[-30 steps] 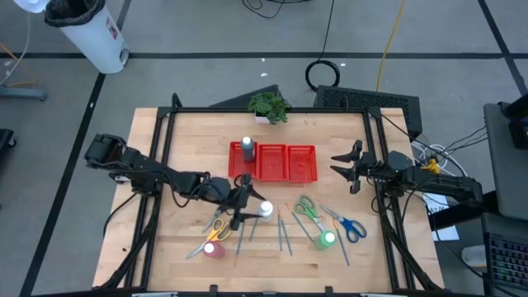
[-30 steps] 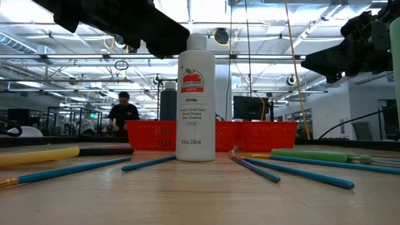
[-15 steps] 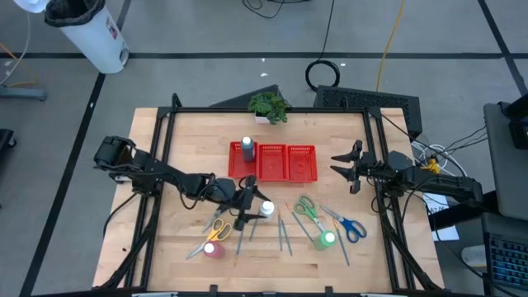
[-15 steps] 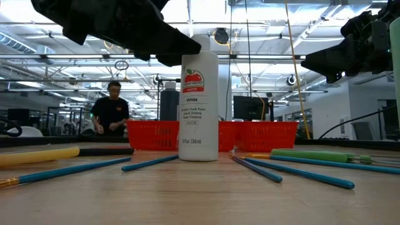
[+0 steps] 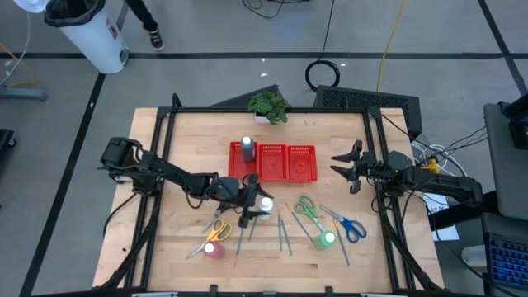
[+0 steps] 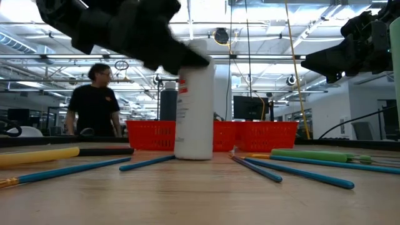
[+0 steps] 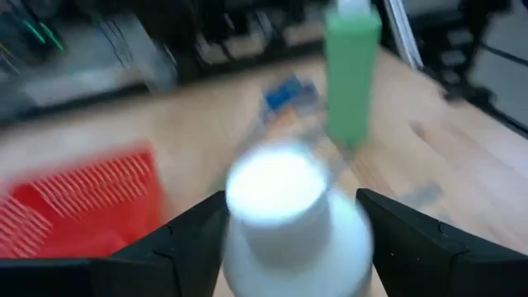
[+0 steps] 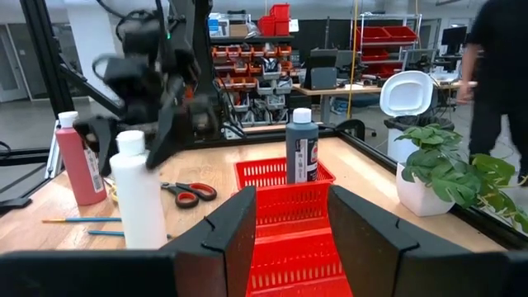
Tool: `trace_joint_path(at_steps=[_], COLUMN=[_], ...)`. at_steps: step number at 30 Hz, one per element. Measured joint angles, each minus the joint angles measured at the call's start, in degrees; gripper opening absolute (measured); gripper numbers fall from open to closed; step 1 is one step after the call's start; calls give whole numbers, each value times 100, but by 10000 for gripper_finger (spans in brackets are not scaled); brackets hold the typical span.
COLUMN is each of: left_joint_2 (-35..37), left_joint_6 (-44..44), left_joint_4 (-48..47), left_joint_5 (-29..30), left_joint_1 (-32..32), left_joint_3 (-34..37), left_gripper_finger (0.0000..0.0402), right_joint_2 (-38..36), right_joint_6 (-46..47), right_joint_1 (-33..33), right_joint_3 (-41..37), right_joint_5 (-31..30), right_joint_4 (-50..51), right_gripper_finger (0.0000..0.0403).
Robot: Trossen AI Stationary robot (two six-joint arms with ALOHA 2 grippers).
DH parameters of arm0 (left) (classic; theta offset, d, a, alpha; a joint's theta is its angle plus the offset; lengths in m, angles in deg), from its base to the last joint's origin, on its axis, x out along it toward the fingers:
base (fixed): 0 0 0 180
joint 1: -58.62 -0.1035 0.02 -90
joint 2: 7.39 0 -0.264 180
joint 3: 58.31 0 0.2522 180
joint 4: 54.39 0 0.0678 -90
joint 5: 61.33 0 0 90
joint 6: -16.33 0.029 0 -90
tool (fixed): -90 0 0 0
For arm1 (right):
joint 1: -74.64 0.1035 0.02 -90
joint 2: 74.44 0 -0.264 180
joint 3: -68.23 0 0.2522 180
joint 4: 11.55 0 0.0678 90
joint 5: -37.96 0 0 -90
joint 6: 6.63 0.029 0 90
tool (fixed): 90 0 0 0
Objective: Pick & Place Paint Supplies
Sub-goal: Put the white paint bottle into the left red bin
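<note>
A white paint bottle (image 5: 265,204) stands upright on the wooden table (image 5: 181,165), near the middle. My left gripper (image 5: 252,203) reaches it from the table's left and is open, with one finger on each side of the bottle's top (image 7: 276,191). My right gripper (image 5: 343,165) waits open in the air at the table's right side, clear of everything. A dark, white-capped bottle (image 5: 246,148) stands in the left part of the red tray (image 5: 287,162). A green bottle (image 5: 327,239), a pink bottle (image 5: 212,249), scissors (image 5: 306,207) and thin brushes (image 5: 282,233) rest on the table. My left gripper has the white bottle's shoulder (image 7: 289,247), just below the cap, between its open fingers (image 7: 191,241). The fingers come slanting down from the table's left. In the left wrist view their inner sides seem to lie against the shoulder. The bottle's base stays on the table.
Yellow scissors (image 5: 216,230) and blue scissors (image 5: 351,227) lie near the front. A potted plant (image 5: 268,106) stands at the far edge behind the tray. A black frame rims the table. A person (image 6: 94,103) moves about in the room beyond.
My left gripper has come down and toward the table's right, so that its fingers now stand around the white bottle's top. The bottle has turned about on its base, its label swinging away from the low camera, and it shows blurred now. Behind the table a person has walked across.
</note>
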Motion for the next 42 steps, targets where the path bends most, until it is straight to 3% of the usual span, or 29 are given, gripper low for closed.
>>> trace_joint_path(at_steps=[14, 19, 25, 28, 34, 38, 42], left_joint_2=[5, 3, 90, 287, 746, 1067, 1228], left_joint_6=[38, -491, -819, -892, -1425, -1710, -1452], left_joint_4=[48, 147, 533, 697, 700, 569, 438], left_joint_5=[-255, -246, -204, 385, 2252, 3853, 5419], left_joint_1=[8, 8, -35, -11, 160, 373, 644], left_joint_3=[-1, -1, 1, 1, 1, -1, -3], left_gripper_finger=[267, 221, 217, 217, 217, 217, 217], right_joint_2=[0, 0, 0, 0, 0, 0, 0], right_joint_6=[1, 1, -1, 1, -1, 0, 0], right_joint_1=[-1, 1, 0, 1, 1, 0, -1], right_joint_3=[1, 1, -1, -1, 1, 0, 0], right_joint_5=[0, 2, 1, 0, 0, 0, 1], right_joint_4=[9, 9, 9, 9, 2, 5, 6], right_gripper_finger=[142, 142, 142, 142, 142, 142, 142])
